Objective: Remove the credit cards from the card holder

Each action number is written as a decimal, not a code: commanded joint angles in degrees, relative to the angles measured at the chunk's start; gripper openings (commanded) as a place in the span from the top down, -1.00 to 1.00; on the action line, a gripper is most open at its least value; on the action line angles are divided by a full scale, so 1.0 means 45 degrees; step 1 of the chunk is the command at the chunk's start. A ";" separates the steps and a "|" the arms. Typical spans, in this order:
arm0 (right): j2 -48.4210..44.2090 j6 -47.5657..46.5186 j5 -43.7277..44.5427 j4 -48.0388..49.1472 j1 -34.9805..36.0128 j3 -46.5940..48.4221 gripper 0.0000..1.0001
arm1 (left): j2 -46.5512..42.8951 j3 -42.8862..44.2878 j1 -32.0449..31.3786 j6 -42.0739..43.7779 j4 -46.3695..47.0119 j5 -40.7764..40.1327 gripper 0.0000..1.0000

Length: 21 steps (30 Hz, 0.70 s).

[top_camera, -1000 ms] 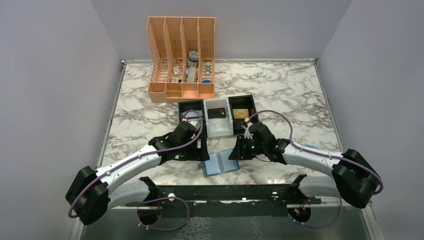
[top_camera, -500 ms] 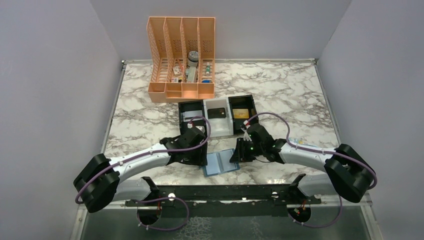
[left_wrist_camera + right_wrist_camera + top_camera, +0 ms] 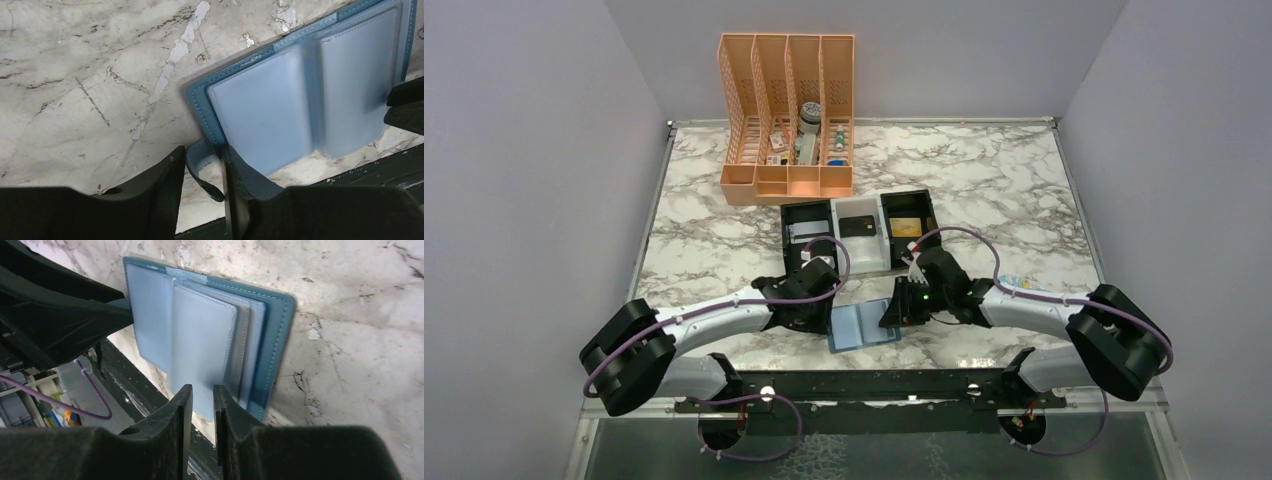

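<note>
Left wrist view, securing step: left end effector (image 3: 202,154) straddles the strap (image 3: 196,167) of the card holder (image 3: 280,100), right end effector (image 3: 202,392) a sleeve (image 3: 202,340); clench unclear; next, pinch firmly.

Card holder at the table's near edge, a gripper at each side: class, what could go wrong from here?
1. The left gripper straddles only the card holder's thin strap; it might slip free, leaving the holder unanchored.
2. The right gripper has a clear sleeve between its jaws, no card visible; pulling may drag the holder.
3. The holder lies at the table's near edge and could slide off.
</note>
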 commanded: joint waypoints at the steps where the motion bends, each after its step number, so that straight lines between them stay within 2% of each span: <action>1: 0.0325 0.0211 -0.0955 0.0971 0.0042 0.0021 0.56 | 0.0172 -0.0158 -0.0131 -0.0037 0.0428 -0.0382 0.32; 11: 0.1015 0.0731 -0.2586 0.2718 0.0054 0.0365 0.55 | 0.0436 -0.0104 -0.0204 0.0034 0.0651 -0.0478 0.40; 13: 0.0613 0.0597 -0.1972 0.2099 0.0049 0.0419 0.53 | 0.0493 -0.0072 -0.0205 0.0068 0.0648 -0.0473 0.42; 18: -0.0634 -0.0236 0.1494 -0.1679 0.0046 0.1073 0.34 | 0.0475 -0.0080 -0.0226 0.0050 0.0677 -0.0549 0.42; 21: -0.0980 -0.0424 0.2584 -0.2793 0.0041 0.1076 0.30 | 0.0496 -0.0065 -0.0239 0.0088 0.0688 -0.0550 0.42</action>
